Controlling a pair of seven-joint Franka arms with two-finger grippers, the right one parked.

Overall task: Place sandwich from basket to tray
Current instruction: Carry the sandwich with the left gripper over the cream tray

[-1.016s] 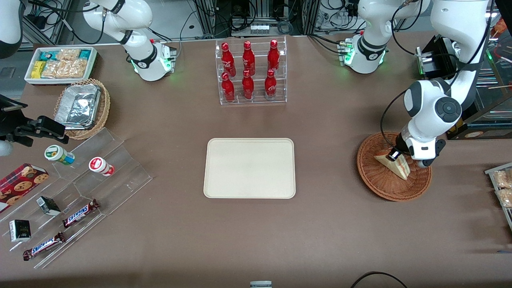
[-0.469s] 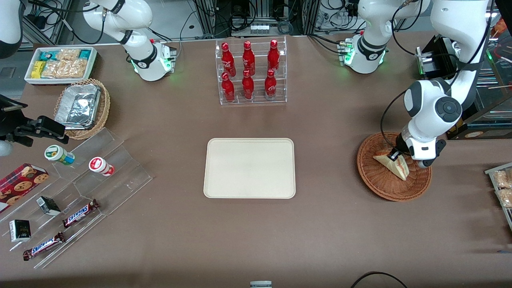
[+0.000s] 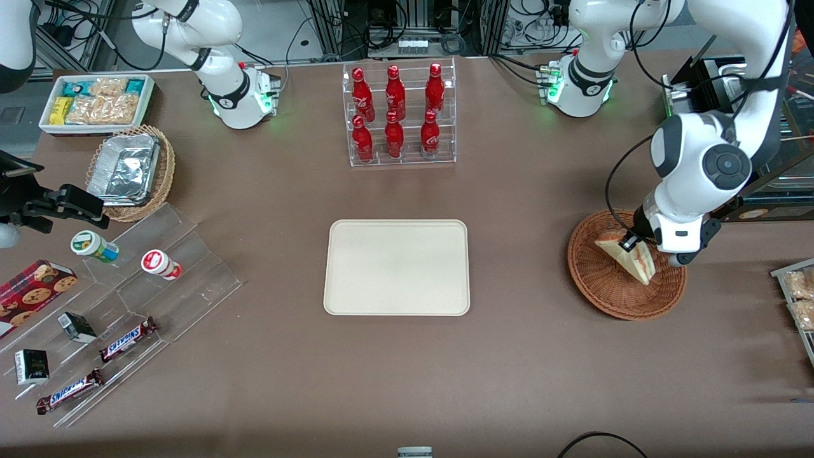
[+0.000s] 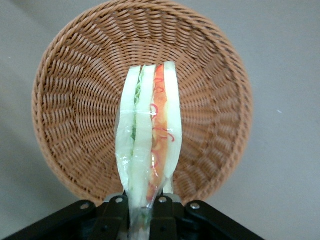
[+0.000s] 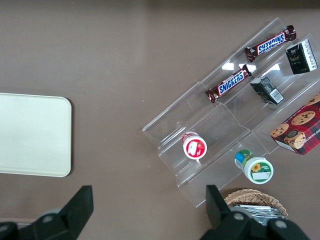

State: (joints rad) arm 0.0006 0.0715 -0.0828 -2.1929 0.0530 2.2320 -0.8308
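The sandwich (image 3: 626, 256), a wrapped white-bread wedge with red and green filling (image 4: 147, 140), hangs above the reddish-brown woven basket (image 3: 604, 286) at the working arm's end of the table. My gripper (image 3: 631, 242) is shut on one end of the wedge, its black fingers (image 4: 116, 212) pinching the wrap. In the wrist view the basket (image 4: 75, 115) lies below the sandwich, apart from it. The cream tray (image 3: 397, 267) rests flat at the table's middle, bare.
A clear rack of red bottles (image 3: 399, 114) stands farther from the front camera than the tray. Toward the parked arm's end are a tan wicker basket with foil containers (image 3: 130, 170), a white snack bin (image 3: 96, 102) and a clear stepped stand with snacks (image 3: 127, 318).
My gripper has risen a little with the sandwich held in it, lifting the wedge off the basket's floor. The wrist has hardly shifted across the table.
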